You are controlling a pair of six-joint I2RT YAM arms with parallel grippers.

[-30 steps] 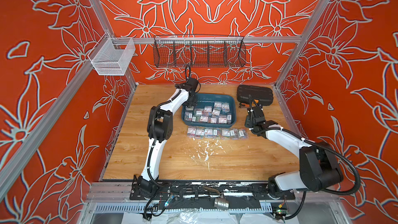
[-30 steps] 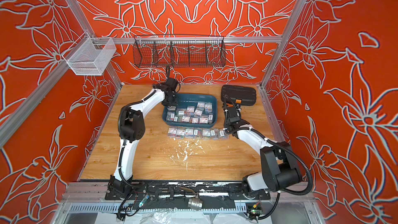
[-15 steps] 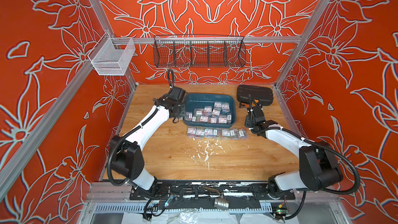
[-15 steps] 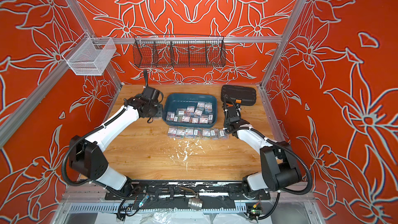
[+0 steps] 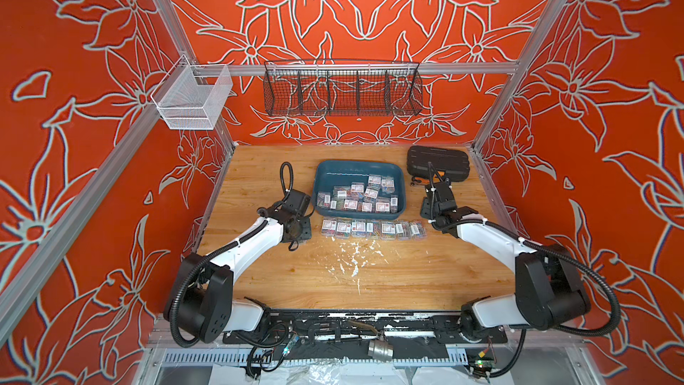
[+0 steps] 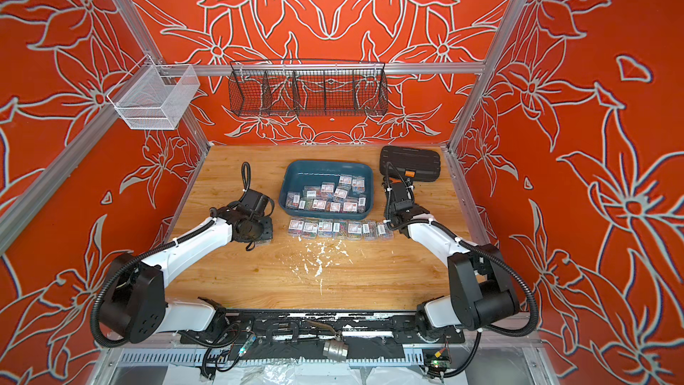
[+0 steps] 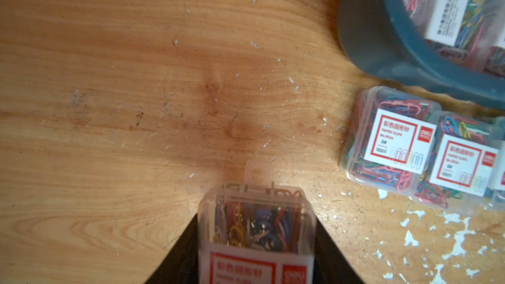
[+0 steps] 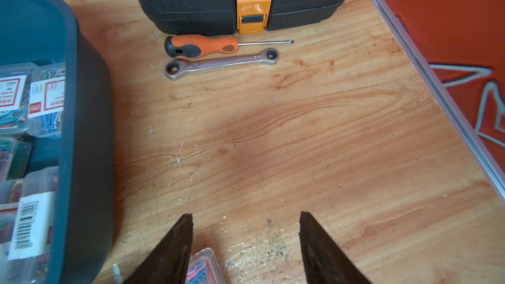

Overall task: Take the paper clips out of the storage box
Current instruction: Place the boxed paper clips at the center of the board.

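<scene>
Left tool (image 7: 257, 218) holds paper clips (image 7: 255, 244) between jaws.

left arm (image 5: 255, 242) jaws clamped, right arm (image 5: 488, 235) jaws parted.

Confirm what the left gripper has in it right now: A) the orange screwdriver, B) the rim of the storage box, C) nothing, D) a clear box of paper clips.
D: in the left wrist view the left gripper is shut on a clear box of paper clips, near the row of boxes lying on the table.
</scene>
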